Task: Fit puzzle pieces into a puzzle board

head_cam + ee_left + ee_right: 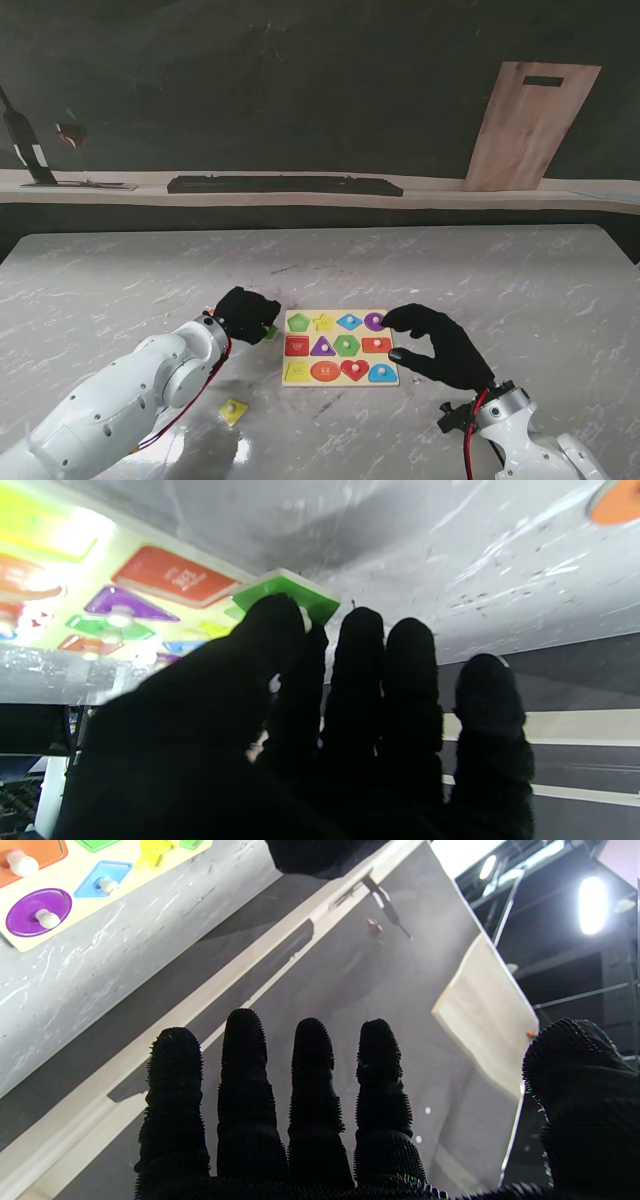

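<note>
The board [340,347] sits flat in the middle of the marble counter [520,290], over half the slots filled with coloured shapes. The left hand [246,315] is just off the board's left edge, fingers pinched on a green piece [286,592]; only a sliver of it peeks out by the glove from the stand view. The wrist view shows it between thumb and fingertips, tilted, close to the board's edge, not in a slot. The right hand [440,346] hovers at the board's right edge holding nothing, fingers [242,1065] spread and thumb apart, by the purple circle [374,321]. A yellow piece [233,410] lies alone on the counter, nearer to me, left of the board.
</note>
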`<action>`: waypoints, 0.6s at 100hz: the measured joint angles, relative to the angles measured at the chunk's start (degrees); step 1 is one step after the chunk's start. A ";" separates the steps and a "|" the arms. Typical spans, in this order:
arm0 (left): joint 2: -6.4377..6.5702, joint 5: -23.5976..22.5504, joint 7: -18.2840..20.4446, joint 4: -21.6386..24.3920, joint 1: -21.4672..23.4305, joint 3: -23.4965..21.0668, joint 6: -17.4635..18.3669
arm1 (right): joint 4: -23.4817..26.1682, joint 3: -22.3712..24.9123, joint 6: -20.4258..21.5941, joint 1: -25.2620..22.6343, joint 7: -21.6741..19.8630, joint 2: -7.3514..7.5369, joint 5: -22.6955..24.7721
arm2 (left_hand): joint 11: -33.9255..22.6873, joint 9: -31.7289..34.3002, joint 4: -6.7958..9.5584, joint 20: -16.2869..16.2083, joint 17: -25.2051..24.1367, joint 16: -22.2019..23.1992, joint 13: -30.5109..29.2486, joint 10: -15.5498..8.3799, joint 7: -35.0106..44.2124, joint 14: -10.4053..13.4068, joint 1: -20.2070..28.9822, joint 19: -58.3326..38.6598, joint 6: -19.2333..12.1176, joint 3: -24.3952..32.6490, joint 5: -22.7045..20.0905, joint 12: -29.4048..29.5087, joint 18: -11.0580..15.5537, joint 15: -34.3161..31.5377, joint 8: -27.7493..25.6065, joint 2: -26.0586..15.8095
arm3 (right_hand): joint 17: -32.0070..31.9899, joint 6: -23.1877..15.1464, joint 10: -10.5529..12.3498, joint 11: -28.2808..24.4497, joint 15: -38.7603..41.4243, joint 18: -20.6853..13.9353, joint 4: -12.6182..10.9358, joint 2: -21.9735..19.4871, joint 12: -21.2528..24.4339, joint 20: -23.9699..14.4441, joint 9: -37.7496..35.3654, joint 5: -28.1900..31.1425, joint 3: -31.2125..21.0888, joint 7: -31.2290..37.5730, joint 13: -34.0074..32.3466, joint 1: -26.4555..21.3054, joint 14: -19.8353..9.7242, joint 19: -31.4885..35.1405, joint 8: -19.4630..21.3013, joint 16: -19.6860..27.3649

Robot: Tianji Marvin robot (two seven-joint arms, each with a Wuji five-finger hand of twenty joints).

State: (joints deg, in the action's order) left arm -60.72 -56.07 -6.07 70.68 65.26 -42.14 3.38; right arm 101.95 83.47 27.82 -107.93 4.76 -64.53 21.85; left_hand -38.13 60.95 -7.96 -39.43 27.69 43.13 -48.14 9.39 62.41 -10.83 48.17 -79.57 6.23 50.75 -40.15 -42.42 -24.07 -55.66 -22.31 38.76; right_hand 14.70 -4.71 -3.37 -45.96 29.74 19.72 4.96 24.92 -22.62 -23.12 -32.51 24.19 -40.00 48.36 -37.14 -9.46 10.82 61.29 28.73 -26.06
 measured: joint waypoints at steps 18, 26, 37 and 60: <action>-1.78 5.07 -1.53 -4.98 -6.57 6.52 -0.20 | -0.10 0.00 0.00 0.06 0.00 0.00 0.00 | -0.55 0.01 0.00 -0.02 0.02 0.00 -0.01 0.02 0.39 0.00 -0.02 -0.12 0.00 0.04 0.00 -0.12 0.00 -0.14 0.00 0.04 | 0.00 0.00 0.00 0.00 0.00 0.00 0.00 0.00 0.00 0.00 0.00 0.00 0.00 0.00 0.00 0.00 0.00 0.00 0.00 0.00; -3.00 7.83 -1.99 -7.49 -9.41 9.49 -0.57 | -0.13 -0.02 -0.01 0.09 0.00 0.00 0.01 | -0.66 0.01 0.00 -0.04 0.02 0.00 -0.01 0.03 0.42 0.00 -0.51 -0.22 0.02 0.85 0.00 -0.13 0.00 -0.60 0.00 0.13 | 0.00 0.00 0.00 0.00 0.00 0.00 0.00 0.00 0.00 0.00 0.00 0.00 0.00 0.00 0.00 0.00 0.00 0.00 0.00 0.00; -4.91 10.67 -2.51 -10.86 -12.83 13.15 -1.18 | -0.17 -0.02 -0.04 0.11 -0.02 0.00 0.01 | -0.69 0.02 0.00 -0.13 0.02 0.00 -0.01 0.05 0.50 0.00 -0.63 -0.33 0.02 0.85 0.00 -0.37 0.00 -0.68 0.00 0.13 | 0.00 0.00 0.00 0.00 0.00 0.00 0.00 0.00 0.00 0.00 0.00 0.00 0.00 0.00 0.00 0.00 0.00 0.00 0.00 0.00; -9.48 16.33 -3.14 -18.49 -18.18 19.45 -1.72 | -0.26 0.02 -0.11 0.15 0.24 -0.01 0.24 | -0.70 0.02 0.00 -0.16 0.02 0.00 -0.01 0.11 0.51 -0.02 -0.63 -0.34 0.02 0.85 0.00 -0.69 0.00 -0.71 -0.08 0.13 | 0.00 0.00 -0.01 0.00 0.00 0.00 0.00 0.00 0.00 0.00 0.00 0.00 0.00 0.00 0.00 0.00 0.00 0.00 0.00 0.00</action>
State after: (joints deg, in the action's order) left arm -70.20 -39.74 -9.21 52.19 47.07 -22.68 1.66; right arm 101.69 83.49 27.71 -107.78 5.00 -64.54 22.09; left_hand -38.83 60.97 -7.96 -39.59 27.72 43.13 -48.15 9.49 62.93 -10.85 47.53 -79.91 6.25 51.60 -40.15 -43.12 -24.07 -56.37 -22.38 38.89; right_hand 14.70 -4.71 -3.37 -45.96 29.74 19.72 4.96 24.92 -22.62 -23.12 -32.51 24.19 -40.00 48.36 -37.14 -9.46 10.82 61.29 28.73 -26.06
